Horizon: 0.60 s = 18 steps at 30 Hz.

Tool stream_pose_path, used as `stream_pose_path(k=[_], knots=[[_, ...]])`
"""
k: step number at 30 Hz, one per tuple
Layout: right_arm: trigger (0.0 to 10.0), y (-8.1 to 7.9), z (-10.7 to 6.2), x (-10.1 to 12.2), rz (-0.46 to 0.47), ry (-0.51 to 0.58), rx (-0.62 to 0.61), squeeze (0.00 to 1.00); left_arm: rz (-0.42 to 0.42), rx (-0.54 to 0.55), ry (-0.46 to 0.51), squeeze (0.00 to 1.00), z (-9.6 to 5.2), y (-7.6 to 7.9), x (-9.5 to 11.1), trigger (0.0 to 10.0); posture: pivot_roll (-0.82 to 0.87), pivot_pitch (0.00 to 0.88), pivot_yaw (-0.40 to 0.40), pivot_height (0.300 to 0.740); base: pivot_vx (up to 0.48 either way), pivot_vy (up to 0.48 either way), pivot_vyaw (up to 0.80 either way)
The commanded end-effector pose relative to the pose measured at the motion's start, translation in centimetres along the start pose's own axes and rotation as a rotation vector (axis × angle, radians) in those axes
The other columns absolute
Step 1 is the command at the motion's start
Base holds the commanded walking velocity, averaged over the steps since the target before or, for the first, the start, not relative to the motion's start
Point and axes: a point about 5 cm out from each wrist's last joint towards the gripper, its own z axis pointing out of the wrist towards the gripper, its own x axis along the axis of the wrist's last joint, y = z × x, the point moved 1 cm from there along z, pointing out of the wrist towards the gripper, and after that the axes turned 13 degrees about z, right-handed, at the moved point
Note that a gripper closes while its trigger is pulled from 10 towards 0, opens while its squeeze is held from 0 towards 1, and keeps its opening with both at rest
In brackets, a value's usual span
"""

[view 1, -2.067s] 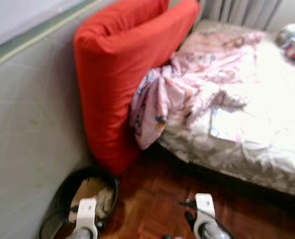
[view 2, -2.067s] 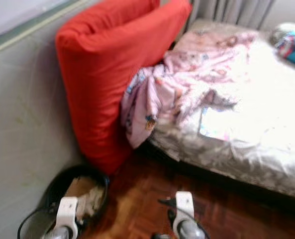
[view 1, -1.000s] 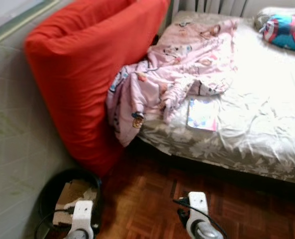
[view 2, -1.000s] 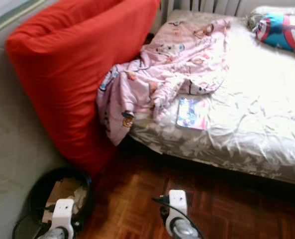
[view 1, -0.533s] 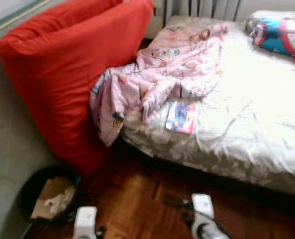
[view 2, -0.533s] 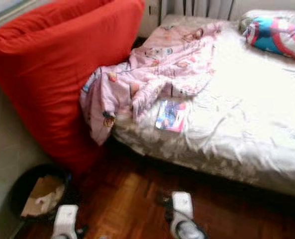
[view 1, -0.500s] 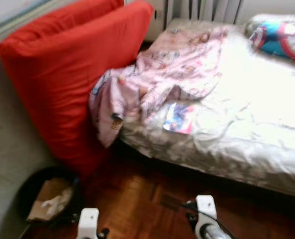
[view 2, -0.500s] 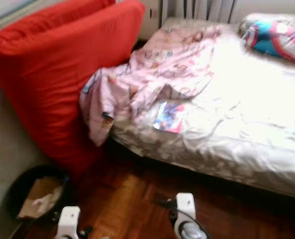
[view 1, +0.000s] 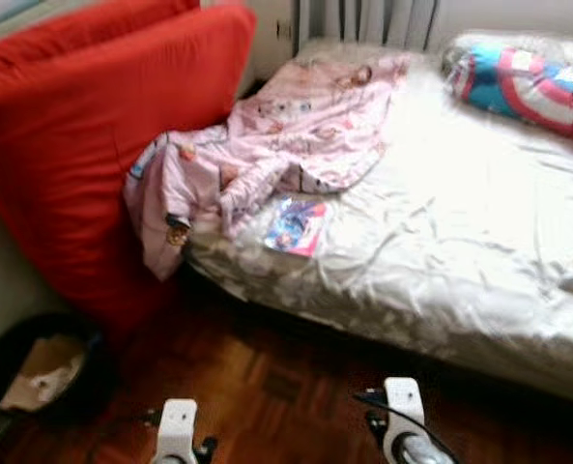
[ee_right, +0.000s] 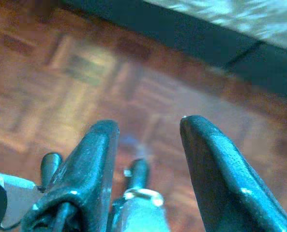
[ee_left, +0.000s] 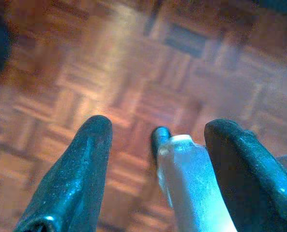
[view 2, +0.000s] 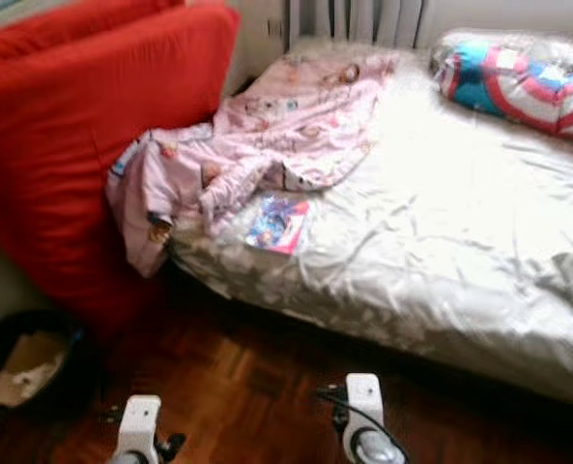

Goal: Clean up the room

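A crumpled pink printed blanket [view 1: 286,140] lies over the bed's near left corner and hangs down beside a big red cushion [view 1: 102,145]. A small colourful book [view 1: 296,225] rests on the white sheet [view 1: 441,222] just below the blanket. Both arms hang low over the wooden floor: the left wrist [view 1: 177,430] and the right wrist [view 1: 402,430] show at the picture's lower edge. In the left wrist view my left gripper [ee_left: 158,123] is open above the parquet. In the right wrist view my right gripper [ee_right: 148,123] is open too, holding nothing.
A black bin [view 1: 35,372] holding cardboard and paper stands on the floor at the left, below the red cushion. A blue, red and white striped pillow [view 1: 528,82] lies at the bed's far right. Parquet floor [view 1: 286,387] runs between me and the bed's dark base.
The camera has swung to the right: the bed fills more of the picture, and the cushion and bin have slid left. The things themselves have not moved, and both arms still hang low.
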Motion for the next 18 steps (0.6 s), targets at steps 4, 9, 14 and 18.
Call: stream_pose_path(k=[4,9,14,18], knots=[[10.0,-1.16,-0.09,-1.05,0.025,-0.028,0.028,0.0,0.012,0.015,-0.061,0.0,-0.45,-0.79,-1.8,10.0,0.07,0.143,0.012,0.74,0.0,-0.391,0.6],[10.0,-1.13,-0.09,-1.05,0.037,-0.028,0.023,0.0,0.011,0.015,-0.062,0.0,-0.44,-0.79,-1.78,10.0,0.06,0.158,0.014,0.74,0.0,-0.392,0.0],[10.0,-1.16,-0.08,-0.98,0.051,-0.022,0.022,0.0,0.01,0.015,-0.057,0.0,-0.4,-0.76,-1.61,10.0,0.06,0.168,0.014,0.74,0.0,-0.389,0.0],[10.0,-1.15,-0.07,-0.94,0.052,-0.022,0.021,0.0,0.01,0.015,-0.055,0.0,-0.38,-0.76,-1.53,10.0,0.06,0.175,0.014,0.74,0.0,-0.39,0.0]])
